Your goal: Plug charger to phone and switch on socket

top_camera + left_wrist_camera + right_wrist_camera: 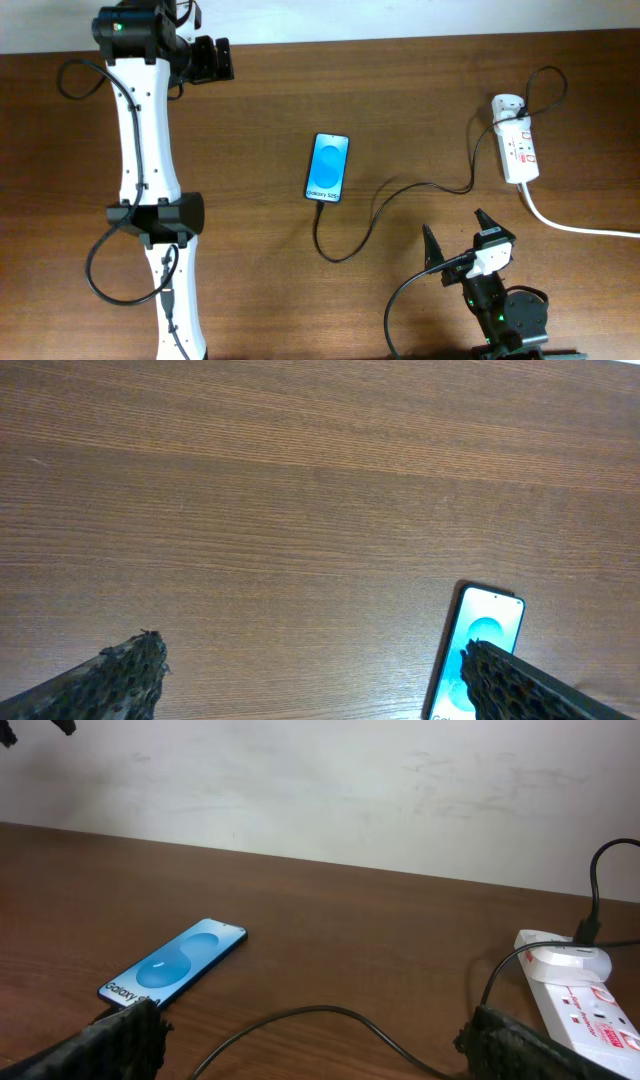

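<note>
Phone (327,167) slim, bright blue screen, white Galaxy text, dark edges.

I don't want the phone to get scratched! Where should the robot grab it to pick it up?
By its two long edges, near the middle, coming straight down from above. The phone lies flat, screen up, and its narrow width should fit between open jaws. Probably stay off the short end where the black cable reaches it.

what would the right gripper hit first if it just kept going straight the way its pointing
Most likely the charger cable, looping across the table ahead of the right gripper. The phone lies left of that line, the socket right. Height is unclear, so it might pass above.
</note>
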